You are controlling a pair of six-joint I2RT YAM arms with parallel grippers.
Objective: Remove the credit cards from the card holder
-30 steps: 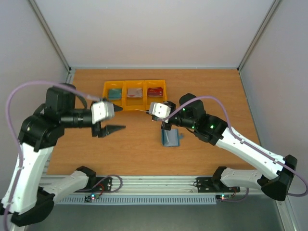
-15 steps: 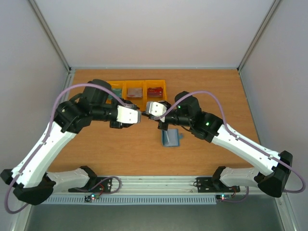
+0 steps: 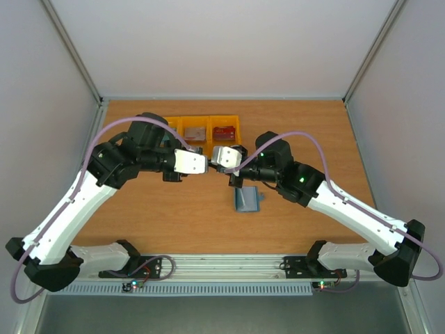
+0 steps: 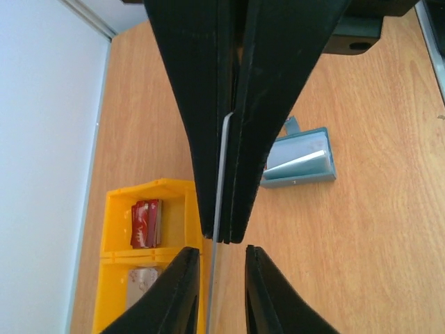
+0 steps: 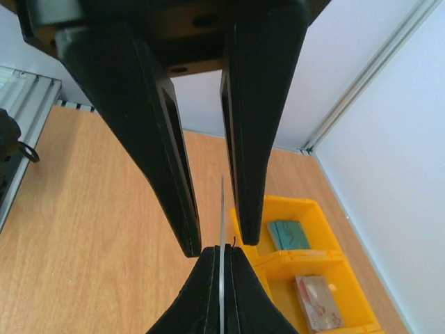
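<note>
**Handover under way, job part done**

Fingers of the right gripper (image 5: 221,252) are pressed together on one edge of a pale credit card (image 4: 222,174), which is held on edge in the air. The left gripper (image 4: 220,252) meets it nose to nose, its fingers a little apart with the card's free edge standing between them. Neither finger appears to touch the card yet.

Below and beyond the right fingers the teal card holder (image 3: 247,200) lies open on the table (image 3: 313,125), apart from both grippers. What looks like a second pale card (image 4: 300,164) shows in its pocket.

Off to one side of the meeting fingertips sit the yellow bins (image 4: 117,229). Red, beige and teal cards lie there, each colour in a compartment of its own.

By the look of it the job is well past halfway. Several cards are out and sorted, another is out of the holder and between the grippers, and at least one seems left to draw. How many more the pocket hides cannot be told
</note>
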